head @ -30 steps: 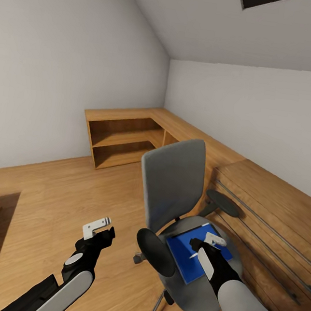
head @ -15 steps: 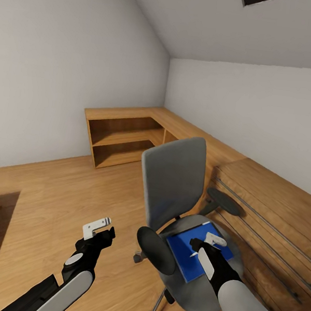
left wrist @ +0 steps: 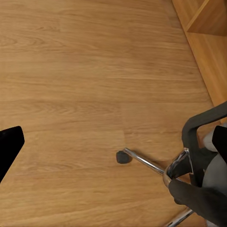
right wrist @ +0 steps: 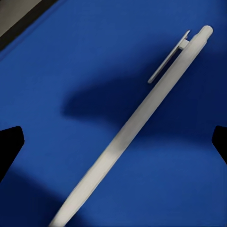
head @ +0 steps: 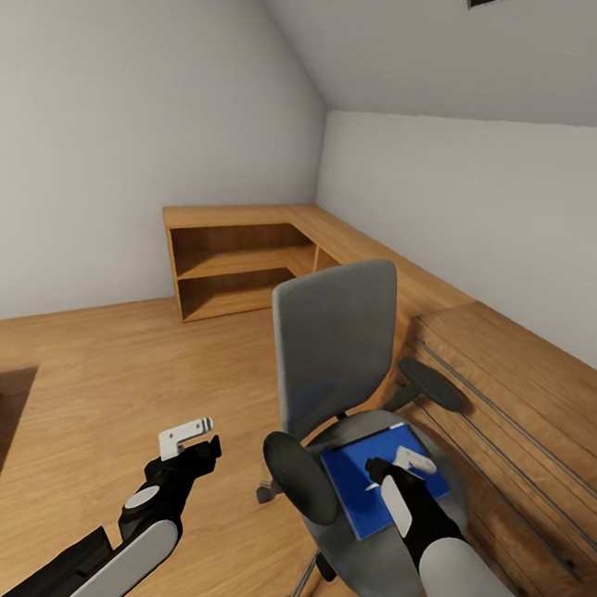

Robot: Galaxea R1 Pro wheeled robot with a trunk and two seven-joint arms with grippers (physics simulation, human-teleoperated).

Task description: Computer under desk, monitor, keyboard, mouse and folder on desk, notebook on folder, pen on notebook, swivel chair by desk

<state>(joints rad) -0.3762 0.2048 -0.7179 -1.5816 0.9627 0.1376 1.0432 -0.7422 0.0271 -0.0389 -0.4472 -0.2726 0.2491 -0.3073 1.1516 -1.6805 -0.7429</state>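
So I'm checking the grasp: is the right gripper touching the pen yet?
Apart. The right wrist view shows the pen lying on the folder, with the right gripper open and its fingertips well off to either side.

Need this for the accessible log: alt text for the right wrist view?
A white pen lies diagonally on the blue folder, its clip end toward one corner and the gripper's shadow beside it. Black fingertips of the right gripper show at both side edges, spread wide around the pen without touching it.
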